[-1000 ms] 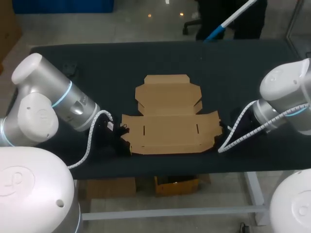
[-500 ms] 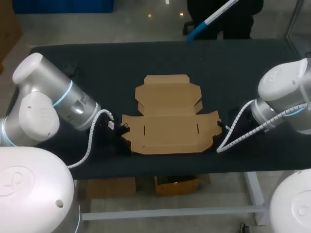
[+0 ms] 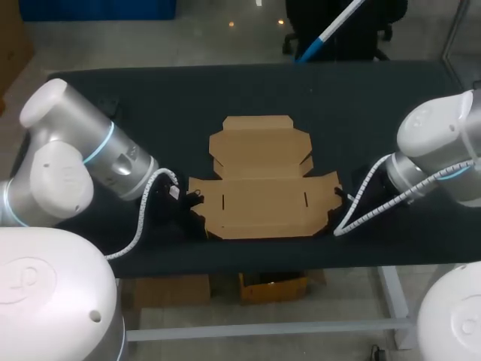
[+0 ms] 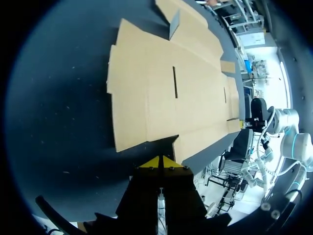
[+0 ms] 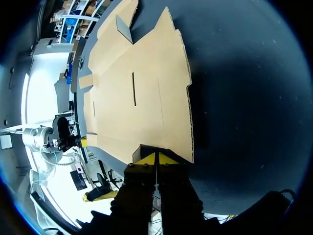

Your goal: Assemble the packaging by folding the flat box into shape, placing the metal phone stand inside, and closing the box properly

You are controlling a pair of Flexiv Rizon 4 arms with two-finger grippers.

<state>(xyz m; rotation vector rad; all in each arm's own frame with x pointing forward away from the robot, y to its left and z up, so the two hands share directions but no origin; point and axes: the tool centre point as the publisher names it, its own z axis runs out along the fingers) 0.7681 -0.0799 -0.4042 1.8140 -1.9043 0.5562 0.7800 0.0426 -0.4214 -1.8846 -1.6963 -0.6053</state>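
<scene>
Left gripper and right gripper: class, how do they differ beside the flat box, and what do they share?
The left gripper sits at the flat box's left edge, the right gripper at its right edge. The left gripper points toward the robot's right, the right gripper toward its left. Both hang low over the table, shut, near the box's front corners.

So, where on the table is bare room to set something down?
The widest bare patch of the table lies between the flat box and the far edge. A narrow strip runs along the near edge. It is crowded at the box's left and right ends, where the left claw and right claw sit at the cardboard.
</scene>
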